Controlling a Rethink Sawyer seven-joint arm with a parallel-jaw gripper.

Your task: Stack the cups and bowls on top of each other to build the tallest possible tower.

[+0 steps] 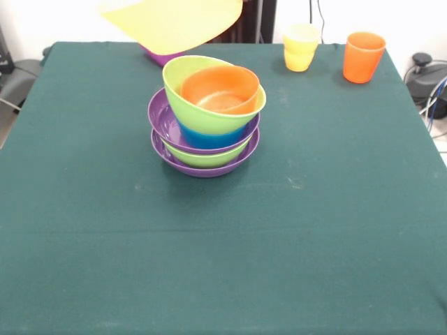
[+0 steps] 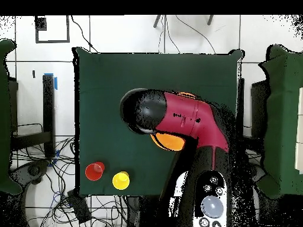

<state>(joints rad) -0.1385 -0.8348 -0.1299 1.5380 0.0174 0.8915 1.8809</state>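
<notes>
The tower [image 1: 206,122] stands at the table's middle: a purple bowl at the bottom, then green, purple and blue bowls, with a tilted green bowl [image 1: 192,87] on top that holds the small red-orange bowl [image 1: 220,89]. The very large yellow-orange bowl [image 1: 174,21] hangs tilted at the top edge, above the tower. A purple piece [image 1: 162,56] shows just under it. Yellow-orange cups [image 1: 301,47] and the orange-red cup [image 1: 363,57] stand at the far right. The gripper shows in neither view; in the overhead view the arm [image 2: 189,121] covers the tower, with an orange patch [image 2: 168,142] under it.
The green table [image 1: 314,209] fills the front view. In the overhead view the orange-red cup [image 2: 94,171] and a yellow cup [image 2: 121,180] stand near the table's corner by the robot's base. Cables lie off the table's edges.
</notes>
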